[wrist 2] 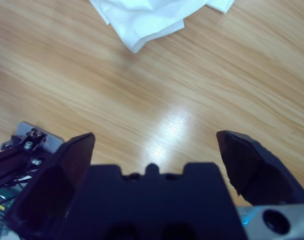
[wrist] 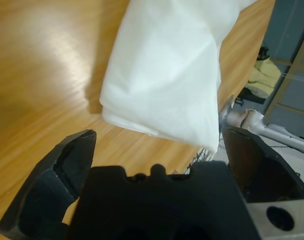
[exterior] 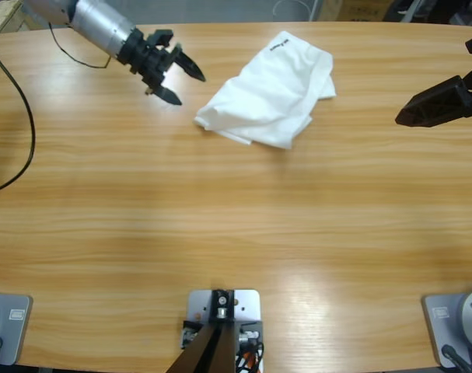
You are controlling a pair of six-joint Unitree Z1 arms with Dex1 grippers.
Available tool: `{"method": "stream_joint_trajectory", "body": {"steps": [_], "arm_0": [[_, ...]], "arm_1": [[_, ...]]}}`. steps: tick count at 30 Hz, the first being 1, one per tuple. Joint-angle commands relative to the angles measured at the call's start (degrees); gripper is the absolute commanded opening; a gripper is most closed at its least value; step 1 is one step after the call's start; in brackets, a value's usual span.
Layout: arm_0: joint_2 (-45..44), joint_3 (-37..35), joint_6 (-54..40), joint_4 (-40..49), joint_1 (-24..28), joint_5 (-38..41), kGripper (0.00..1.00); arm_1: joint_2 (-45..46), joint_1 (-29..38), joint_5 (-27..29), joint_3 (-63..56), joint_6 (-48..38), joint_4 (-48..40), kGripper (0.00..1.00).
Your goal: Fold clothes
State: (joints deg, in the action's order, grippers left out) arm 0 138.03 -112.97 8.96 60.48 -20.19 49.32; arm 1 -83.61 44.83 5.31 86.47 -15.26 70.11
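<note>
The left end effector hangs over the bare wooden table with its two black jaws spread apart and nothing between them. Just ahead of its tips, a little apart and not touching, lies the white T-shirt; in the left wrist view the T-shirt fills the space just past the jaws, its nearest folded edge showing several stacked layers of thin fabric. The garment lies as a loose, roughly folded bundle, flat on the table, with one corner pointing toward this end effector. On its far end from the left end effector, a small line of dark printed lettering shows on the fabric. Behind the left end effector, its silver forearm runs off toward the picture's upper corner, and a thin black cable curves across the table beside it.

The right end effector is at the opposite side, well apart from the T-shirt. In the right wrist view its jaws stand wide apart over bare, glossy wood, gripping nothing. Farther ahead of it, beyond an open stretch of table, the nearest corner of the T-shirt lies against the wood.
</note>
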Motion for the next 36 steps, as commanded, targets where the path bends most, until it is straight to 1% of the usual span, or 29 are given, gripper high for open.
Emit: {"method": "stream_joint_trajectory", "body": {"steps": [1, 3, 7, 9, 11, 12, 14, 23, 26, 28, 36], "arm_0": [[5.52, -4.21, -1.04, 6.19, -4.09, -0.80, 0.991], [5.15, -4.63, -0.59, 7.33, -5.28, -6.55, 0.989], [6.08, -7.44, 0.94, 10.29, -5.72, -13.02, 0.982], [6.52, -8.62, 1.15, 10.90, -6.00, -14.69, 0.970], [7.24, -10.36, 1.03, 11.62, -6.26, -15.69, 0.928], [7.80, -11.57, 0.98, 12.50, -6.26, -16.04, 0.900], [9.52, -15.54, 0.94, 15.51, -6.35, -16.94, 0.895], [16.45, -31.56, 0.45, 27.39, -8.29, -17.01, 0.899], [18.16, -35.32, 0.36, 30.13, -8.53, -16.55, 0.899], [18.88, -36.95, 0.36, 31.45, -9.04, -16.06, 0.899], [19.65, -37.83, 1.68, 33.12, -10.71, -12.10, 0.904]], "arm_1": [[1.47, -0.35, 0.67, -0.02, -0.88, 1.63, 1.000], [1.73, -0.35, 0.67, 0.03, -0.92, 1.91, 1.000], [2.47, -0.35, 0.79, 0.28, -0.93, 2.79, 1.000], [2.82, -0.35, 0.84, 0.19, -0.93, 3.12, 1.000], [2.96, -0.35, 0.93, 0.10, -0.92, 3.44, 1.000], [3.10, -0.35, 1.04, 0.10, -0.92, 3.58, 1.000], [3.32, -0.35, 1.11, 0.12, -0.92, 3.81, 1.000], [4.02, -0.37, 1.37, -0.07, -1.00, 4.07, 1.000], [4.41, -0.71, 1.37, -0.25, -1.00, 4.07, 1.000], [4.53, -0.81, 1.46, -0.34, -1.00, 4.07, 1.000], [6.13, -0.97, 1.72, -1.34, -1.32, 4.07, 1.000]]}}
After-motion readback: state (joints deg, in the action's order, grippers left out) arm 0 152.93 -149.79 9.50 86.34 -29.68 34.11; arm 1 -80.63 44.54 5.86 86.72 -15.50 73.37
